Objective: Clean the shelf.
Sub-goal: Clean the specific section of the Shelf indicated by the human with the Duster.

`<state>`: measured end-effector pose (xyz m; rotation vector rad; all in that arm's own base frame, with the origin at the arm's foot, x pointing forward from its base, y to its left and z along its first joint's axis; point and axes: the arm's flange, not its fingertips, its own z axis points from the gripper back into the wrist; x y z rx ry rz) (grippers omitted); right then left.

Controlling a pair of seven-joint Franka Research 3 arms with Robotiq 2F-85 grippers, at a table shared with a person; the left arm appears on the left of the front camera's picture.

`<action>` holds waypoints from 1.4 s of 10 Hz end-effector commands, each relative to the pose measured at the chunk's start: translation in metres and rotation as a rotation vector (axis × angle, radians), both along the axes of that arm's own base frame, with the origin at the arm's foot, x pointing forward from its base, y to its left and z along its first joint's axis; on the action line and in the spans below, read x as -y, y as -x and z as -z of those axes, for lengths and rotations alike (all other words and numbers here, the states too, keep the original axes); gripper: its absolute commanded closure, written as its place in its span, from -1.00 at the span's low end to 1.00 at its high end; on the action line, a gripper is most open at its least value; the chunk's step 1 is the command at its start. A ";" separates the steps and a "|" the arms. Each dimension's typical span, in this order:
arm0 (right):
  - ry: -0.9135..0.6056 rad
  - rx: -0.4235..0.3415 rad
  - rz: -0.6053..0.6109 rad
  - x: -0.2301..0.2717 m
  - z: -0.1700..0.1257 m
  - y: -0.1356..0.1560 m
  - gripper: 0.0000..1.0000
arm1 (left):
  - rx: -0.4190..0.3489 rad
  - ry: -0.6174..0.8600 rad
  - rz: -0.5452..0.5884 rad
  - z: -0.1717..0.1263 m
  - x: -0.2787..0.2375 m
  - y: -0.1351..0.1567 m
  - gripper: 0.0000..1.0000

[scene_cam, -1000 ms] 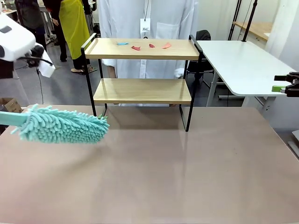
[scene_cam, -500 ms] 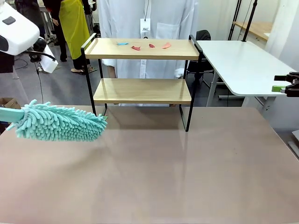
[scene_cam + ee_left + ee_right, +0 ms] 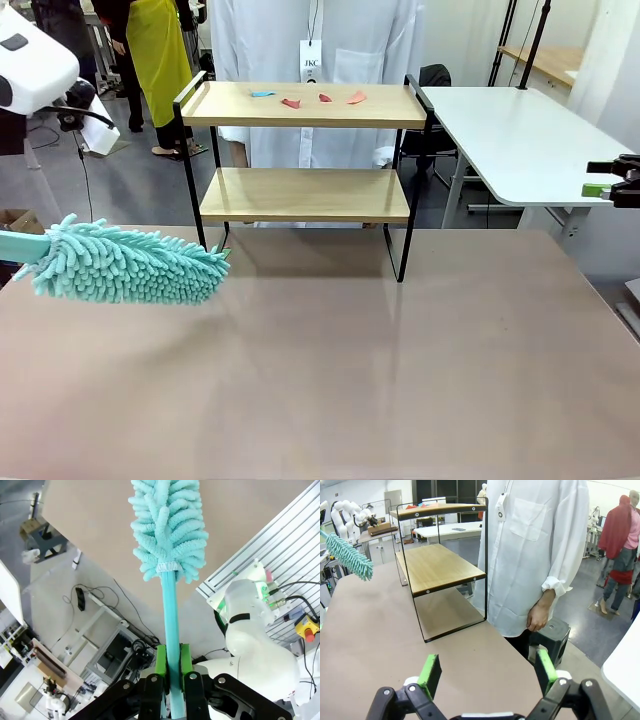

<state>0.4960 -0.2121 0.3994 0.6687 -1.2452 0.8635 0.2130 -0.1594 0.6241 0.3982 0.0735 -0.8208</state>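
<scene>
The shelf stands at the table's far side, a two-tier wooden rack in a black frame; it also shows as the shelf in the right wrist view. Small red and blue scraps lie on its top board. My left gripper is shut on the handle of a teal fluffy duster. That duster hangs over the table's left part, its tip just short of the shelf's left leg. At the right edge my right gripper stands open, its green pads wide apart.
A person in a white coat stands right behind the shelf, one hand hanging down. A white table stands at the back right. The brown tabletop spreads in front of the shelf.
The duster drifted slightly left and up over the second. The left arm's white body rose a little. The right gripper has not moved.
</scene>
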 end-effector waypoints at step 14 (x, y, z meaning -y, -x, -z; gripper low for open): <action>-0.001 0.005 0.000 -0.002 -0.003 0.001 -1.00 | 0.007 -0.003 0.006 0.000 -0.003 0.001 0.74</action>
